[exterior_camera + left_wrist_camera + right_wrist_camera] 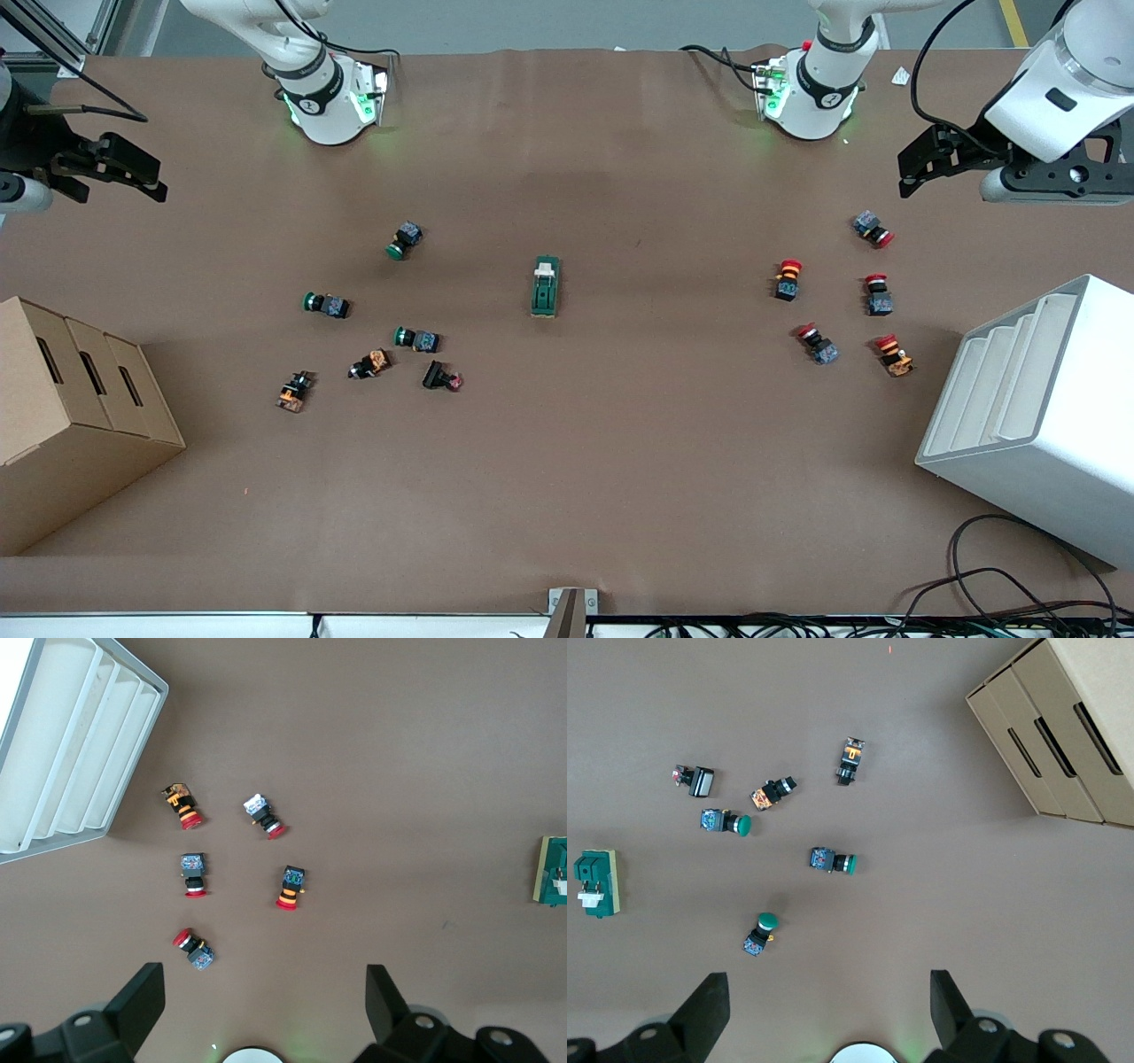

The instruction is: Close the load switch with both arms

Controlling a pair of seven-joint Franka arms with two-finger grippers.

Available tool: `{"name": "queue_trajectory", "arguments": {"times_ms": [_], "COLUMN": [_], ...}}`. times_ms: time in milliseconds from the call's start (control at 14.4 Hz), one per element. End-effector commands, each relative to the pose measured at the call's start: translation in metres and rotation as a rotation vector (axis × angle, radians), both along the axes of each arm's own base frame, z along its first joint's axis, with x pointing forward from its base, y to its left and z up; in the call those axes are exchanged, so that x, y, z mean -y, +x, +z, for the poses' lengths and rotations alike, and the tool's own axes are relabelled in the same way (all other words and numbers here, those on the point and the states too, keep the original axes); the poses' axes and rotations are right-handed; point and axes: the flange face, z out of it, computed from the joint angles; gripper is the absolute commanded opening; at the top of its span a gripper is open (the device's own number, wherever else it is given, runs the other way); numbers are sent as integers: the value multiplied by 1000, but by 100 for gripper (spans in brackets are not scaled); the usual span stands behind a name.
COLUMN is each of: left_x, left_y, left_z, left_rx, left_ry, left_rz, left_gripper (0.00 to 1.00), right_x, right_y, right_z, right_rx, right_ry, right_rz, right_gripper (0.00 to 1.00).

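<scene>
The load switch (546, 286), a dark green block with a white lever tab on top, lies in the middle of the table. It also shows at the edge of the left wrist view (556, 870) and in the right wrist view (596, 883). My left gripper (904, 177) is open and empty, up in the air over the left arm's end of the table, well away from the switch. My right gripper (159, 182) is open and empty over the right arm's end. Each wrist view shows its own gripper, left (263, 992) and right (830, 997), with the fingers spread wide over bare table.
Several green and orange push buttons (416, 338) lie toward the right arm's end, several red ones (788, 278) toward the left arm's end. A cardboard box (71, 399) and a white compartment rack (1036, 416) stand at the table's ends. Cables (1001, 585) lie at the near edge.
</scene>
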Motion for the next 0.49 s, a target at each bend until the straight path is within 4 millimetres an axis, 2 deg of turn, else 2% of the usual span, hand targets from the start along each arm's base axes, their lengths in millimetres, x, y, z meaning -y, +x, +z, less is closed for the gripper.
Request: {"name": "queue_trajectory", "arguments": {"times_ms": [0, 209, 278, 417], "left_x": [0, 7, 18, 72], "left_y": [2, 2, 4, 0], "left_z": [6, 12, 13, 18], "left_rx": [7, 22, 24, 39], "left_ry": [5, 0, -7, -13], "left_rz": [-19, -17, -37, -135], "left_gripper": [100, 100, 100, 100], "right_x": [-1, 0, 0, -1], "right_y": [-8, -8, -8, -8], "right_z": [1, 0, 0, 0], "right_rx": [7, 4, 5, 4], "right_ry": [-11, -23, -24, -24], "right_rz": [14, 15, 14, 15], "right_gripper": [100, 100, 100, 100]}}
